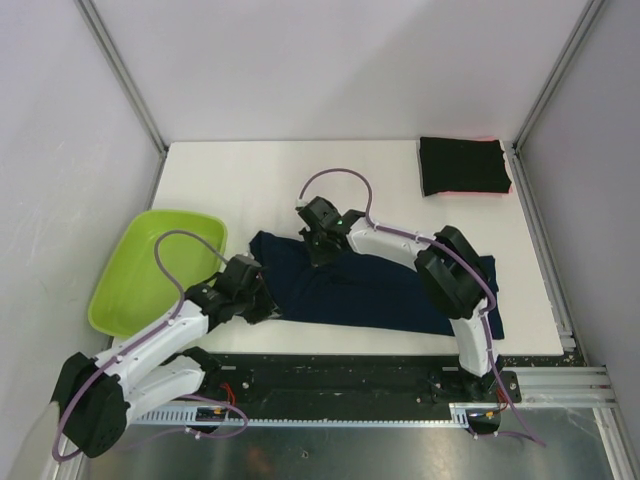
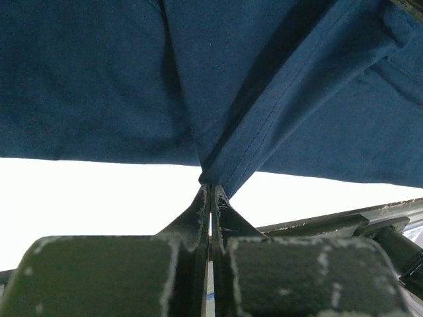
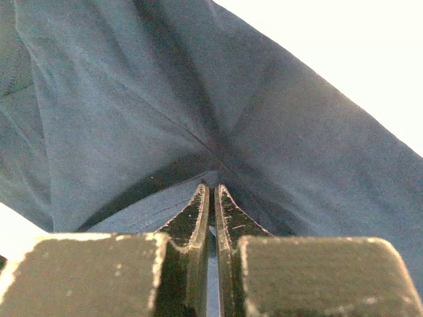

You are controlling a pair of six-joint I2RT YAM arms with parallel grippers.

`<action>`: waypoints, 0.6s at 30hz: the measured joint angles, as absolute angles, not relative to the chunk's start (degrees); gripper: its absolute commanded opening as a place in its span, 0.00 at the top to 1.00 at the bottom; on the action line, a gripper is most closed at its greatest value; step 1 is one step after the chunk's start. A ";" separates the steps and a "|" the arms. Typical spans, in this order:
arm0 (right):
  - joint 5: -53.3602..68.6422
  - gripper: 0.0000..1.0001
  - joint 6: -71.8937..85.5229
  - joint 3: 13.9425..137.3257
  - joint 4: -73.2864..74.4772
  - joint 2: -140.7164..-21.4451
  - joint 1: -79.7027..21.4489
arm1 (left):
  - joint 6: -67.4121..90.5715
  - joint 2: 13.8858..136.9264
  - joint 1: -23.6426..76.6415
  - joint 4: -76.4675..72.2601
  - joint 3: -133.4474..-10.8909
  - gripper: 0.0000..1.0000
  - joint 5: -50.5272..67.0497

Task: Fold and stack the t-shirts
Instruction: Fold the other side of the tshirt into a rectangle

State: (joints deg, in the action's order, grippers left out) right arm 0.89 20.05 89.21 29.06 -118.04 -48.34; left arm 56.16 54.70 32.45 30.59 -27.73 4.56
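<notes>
At the lower centre of the top view, the navy t-shirt [image 1: 390, 290] lies spread and rumpled on the near part of the white tabletop [image 1: 300, 180], running from mid-frame towards the right edge. My left fingers [image 1: 260, 300] meet it at its left end, near the lime-green tub [image 1: 140, 280] at the left of the frame. In my left wrist view these fingers are pressed flat together. They pinch a hemmed edge of the navy cloth right at their tips, and the fabric fans upward from there in tight creases with white tabletop showing beneath it.

My right fingers [image 1: 320, 245] come down on the upper edge of the same shirt, a little left of centre in the top view. From my right wrist they stand almost together with only a thin slit between them. The navy cloth is caught at their tips, and folds radiate away from that spot.

In the upper right corner of the tabletop, well apart from both arms, the black t-shirt [image 1: 462, 165] rests folded into a neat rectangle. A red-pink edge [image 1: 470, 192] peeks out along its lower side.
</notes>
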 measured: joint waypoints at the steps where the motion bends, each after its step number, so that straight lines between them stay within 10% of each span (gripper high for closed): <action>1: 0.64 0.95 20.16 88.92 28.88 -117.73 -48.36 | 56.45 54.61 32.51 30.59 -27.73 1.00 4.40; 18: -10.39 0.97 27.66 80.97 23.57 -111.94 -48.38 | 49.78 68.42 31.33 32.14 -40.27 0.93 -6.57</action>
State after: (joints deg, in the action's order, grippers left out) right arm -10.39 27.66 80.97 23.57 -111.94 -48.38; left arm 49.78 68.42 31.33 32.14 -40.27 -6.57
